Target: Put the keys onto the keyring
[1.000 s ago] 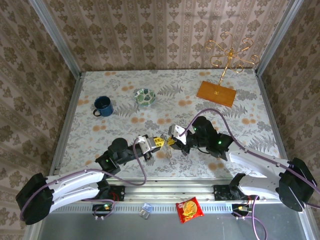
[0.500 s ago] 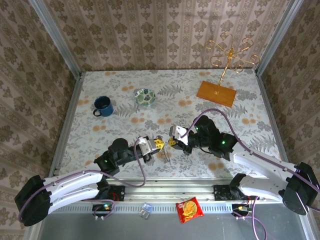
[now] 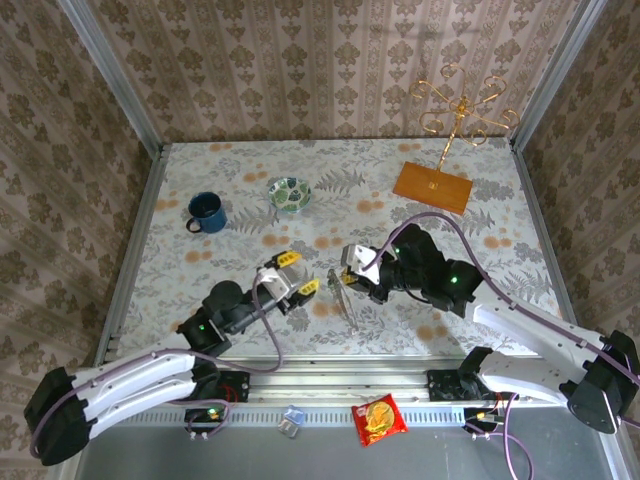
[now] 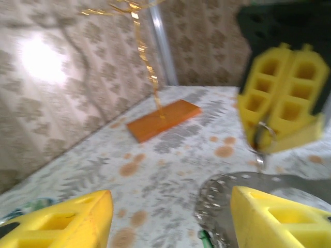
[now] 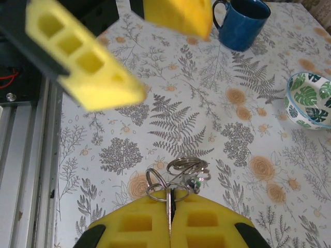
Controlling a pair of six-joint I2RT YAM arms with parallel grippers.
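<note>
The keyring (image 5: 178, 173) is a cluster of thin grey metal rings hanging from my right gripper (image 5: 169, 195), which is shut on its top. A key's small green head (image 5: 199, 181) peeks out among the rings. From above, the bundle (image 3: 346, 303) dangles under the right gripper (image 3: 341, 283) over the table's near middle. My left gripper (image 3: 297, 274) stands open just left of it, holding nothing. In the left wrist view its yellow fingers (image 4: 62, 219) flank the blurred grey ring (image 4: 240, 194) and a green tip (image 4: 204, 238), below the shut right gripper (image 4: 262, 138).
A blue mug (image 3: 206, 212) and a green-patterned bowl (image 3: 289, 194) sit at the far left and middle. A gold wire stand on an orange base (image 3: 432, 186) is at the far right. A snack packet (image 3: 380, 419) lies beyond the front rail.
My left gripper has opened and drawn back to the left, away from the right gripper. The right gripper stays shut, with the keyring now hanging from it alone.
</note>
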